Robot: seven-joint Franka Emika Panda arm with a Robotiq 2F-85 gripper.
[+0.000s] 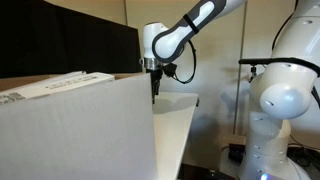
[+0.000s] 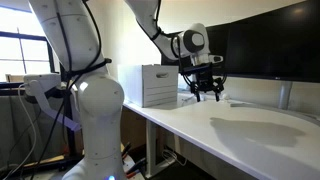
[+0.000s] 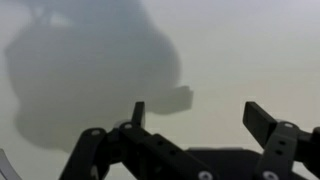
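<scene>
White tabletop [image 2: 250,135] fills the lower right of an exterior view. It runs along a wall and carries dark monitors [image 2: 265,45] in the upper right. The robot's bulky white arm [image 2: 85,100] takes up the left of that frame and arches over, probably so that its wrist can point straight down at the surface.

Next in size is a white box [image 2: 160,85], upright at mid-frame on the tabletop. It is the thing nearest the pincer [image 2: 206,92], just to its left and not touching it. Set back there, the box leaves open surface in front.

The pincer hangs well above the tabletop, tips downward. In the wrist view its fingers [image 3: 262,118] stand wide apart at the bottom edge with nothing between them, only plain surface and the arm's own soft shadow [image 3: 90,80] in the upper left.
</scene>
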